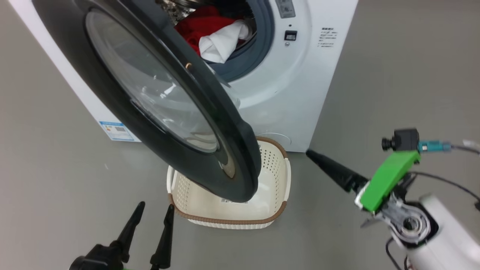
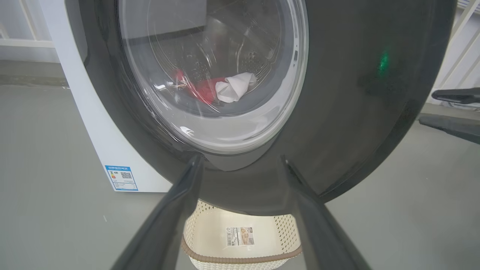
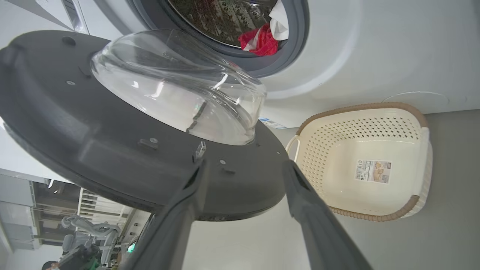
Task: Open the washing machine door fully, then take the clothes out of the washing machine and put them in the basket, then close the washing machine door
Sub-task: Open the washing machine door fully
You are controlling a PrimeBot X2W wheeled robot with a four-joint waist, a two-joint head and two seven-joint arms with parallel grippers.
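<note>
From the head we see the door [image 1: 157, 112] swung partway out from the washer [image 1: 300, 93], its lower edge over the basket [image 1: 275, 176], clothes [image 1: 210, 33] inside the washer behind, our left gripper [image 1: 156, 205] spread and empty. The left wrist sees the clothes through the glass [image 2: 225, 123], door in the way. The right wrist shows the door's inner face, bowl [image 3: 176, 90] toward the washer, right gripper [image 3: 245, 165] spread, empty.
</note>
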